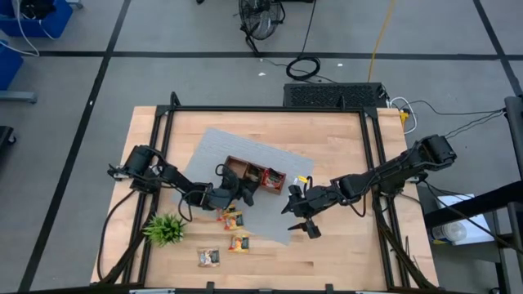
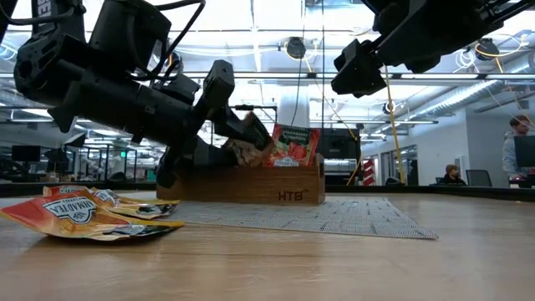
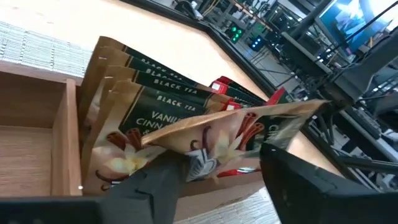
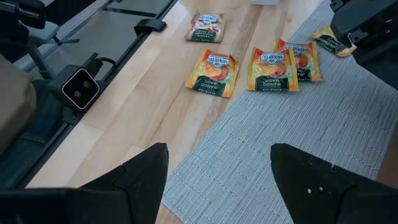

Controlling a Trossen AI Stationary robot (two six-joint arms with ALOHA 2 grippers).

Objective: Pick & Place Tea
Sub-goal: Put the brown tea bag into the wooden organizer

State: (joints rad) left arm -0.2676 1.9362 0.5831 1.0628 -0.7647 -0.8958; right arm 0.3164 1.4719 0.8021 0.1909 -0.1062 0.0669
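Down on the tabletop (image 1: 327, 139) we see a grey mat (image 1: 270, 212) carrying a wooden tray (image 2: 251, 186) with three compartments. Our left gripper (image 1: 245, 189) sits at the tray's near edge, over the middle compartment. In the left wrist view a pale vanilla sachet (image 3: 230, 127) lies tilted between the two dark fingers (image 3: 155, 183), above a row of similar sachets (image 3: 130, 81) standing upright in that compartment; the jaws are opening to let it go. Red sachets (image 1: 273, 177) stand in the right-hand compartment, just beside.

Our right gripper (image 1: 301, 214) hovers over the mat's right side, to the right of the tray, jaws spread wide and holding nothing.

Loose orange sachets (image 4: 275, 70) lie near the mat's near-left edge, two overlapping each other, another (image 4: 213, 72) on bare wood beside them. One more sachet (image 1: 208, 257) lies farther toward the near edge. A small green plant (image 1: 165, 229) stands at the near left.
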